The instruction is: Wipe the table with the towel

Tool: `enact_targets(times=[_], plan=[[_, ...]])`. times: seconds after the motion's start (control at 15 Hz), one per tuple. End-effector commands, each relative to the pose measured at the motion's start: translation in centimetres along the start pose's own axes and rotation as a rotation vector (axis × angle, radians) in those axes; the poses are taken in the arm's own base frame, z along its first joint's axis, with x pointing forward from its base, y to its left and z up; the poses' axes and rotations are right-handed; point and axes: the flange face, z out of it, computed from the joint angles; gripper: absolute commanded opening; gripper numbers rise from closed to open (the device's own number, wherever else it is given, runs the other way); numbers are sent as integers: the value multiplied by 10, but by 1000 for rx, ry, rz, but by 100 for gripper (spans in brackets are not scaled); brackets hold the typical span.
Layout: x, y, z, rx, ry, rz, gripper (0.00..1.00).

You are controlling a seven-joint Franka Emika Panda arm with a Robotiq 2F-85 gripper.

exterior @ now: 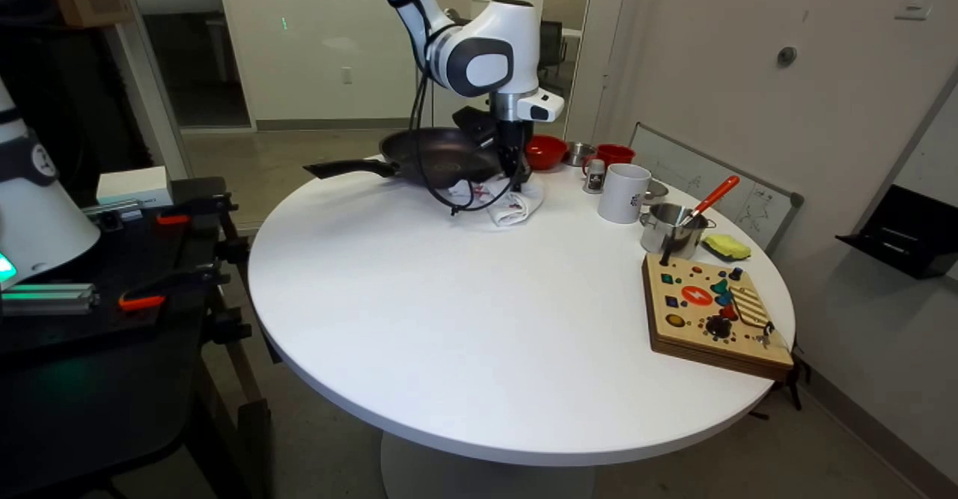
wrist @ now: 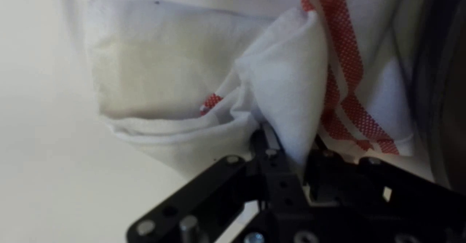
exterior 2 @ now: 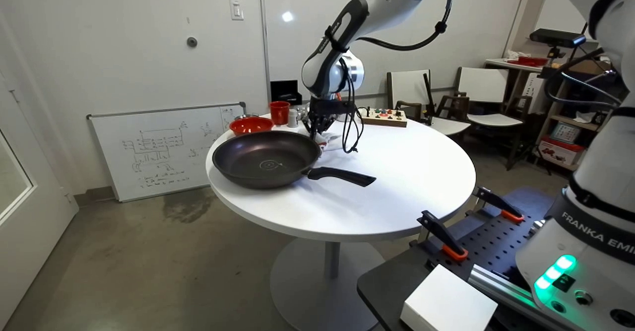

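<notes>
While a whiteboard (exterior 2: 163, 150) leans — the table (exterior: 479, 334) bears a towel (wrist: 284, 79).

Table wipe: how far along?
Done: grasp, with a fold of the towel pinched in the gripper. In hand: the towel rests on the table by the pan; motion can't be told. Left: probably most of the wiping, since the towel covers only a small patch, though nothing shows what's been wiped.
</notes>
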Motion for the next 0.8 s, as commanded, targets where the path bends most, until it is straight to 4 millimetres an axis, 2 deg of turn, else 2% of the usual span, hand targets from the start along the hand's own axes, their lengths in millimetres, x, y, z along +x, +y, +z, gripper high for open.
enact_targets(times=[0.0,0.33,0.73], plan=[[2,5,41,-9,-9,-19,7],[9,55,50,-111,0,19,7],[4,137,51,-260,-23,119,7]])
